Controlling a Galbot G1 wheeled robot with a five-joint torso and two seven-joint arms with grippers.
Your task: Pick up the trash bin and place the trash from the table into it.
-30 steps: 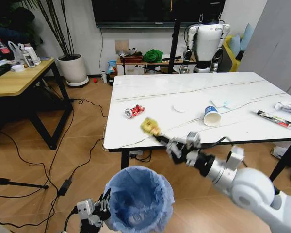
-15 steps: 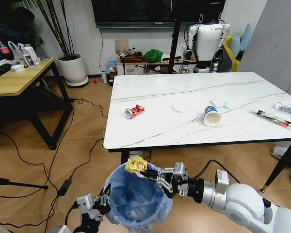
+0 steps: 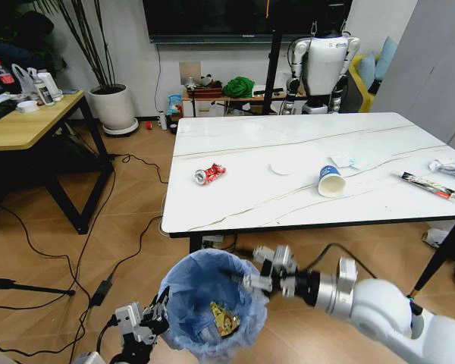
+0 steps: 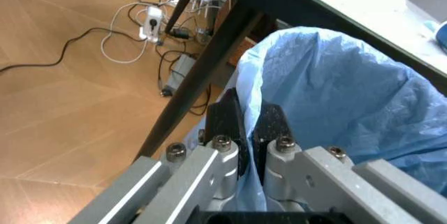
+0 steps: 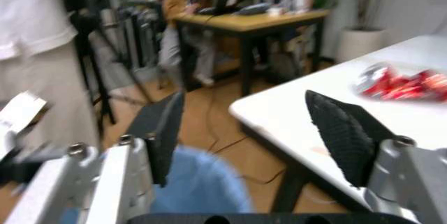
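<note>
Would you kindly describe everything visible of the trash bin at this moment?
The trash bin is small, round and lined with a crinkly light-blue plastic bag folded over its rim. It stands upright in front of the table. The left gripper pinches its rim; the right gripper hangs open above its mouth. A yellow wrapper lies inside.

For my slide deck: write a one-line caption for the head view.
Right gripper, fingers open, hovers over the trash bin gripped by the left gripper; a yellow wrapper lies inside, more litter on the table.

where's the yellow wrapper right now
In the head view the yellow wrapper lies inside the trash bin, just below the open right gripper.
</note>
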